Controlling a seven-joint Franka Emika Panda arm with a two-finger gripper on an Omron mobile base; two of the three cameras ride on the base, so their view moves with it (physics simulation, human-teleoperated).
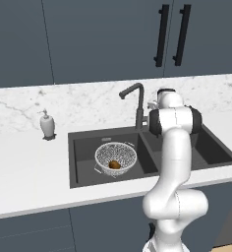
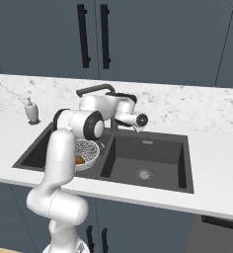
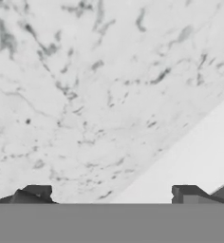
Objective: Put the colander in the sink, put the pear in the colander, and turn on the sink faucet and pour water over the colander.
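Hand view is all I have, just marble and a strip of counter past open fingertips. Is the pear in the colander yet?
Observer: Yes. The pear lies inside the colander, seen from the left base view.
Operator: And where is the colander?
Observer: In the left basin of the sink.
Operator: Where is my end effector relative to the faucet?
Observer: The end effector is open and empty beside the sink faucet, facing the marble backsplash, above the back edge of the right basin.
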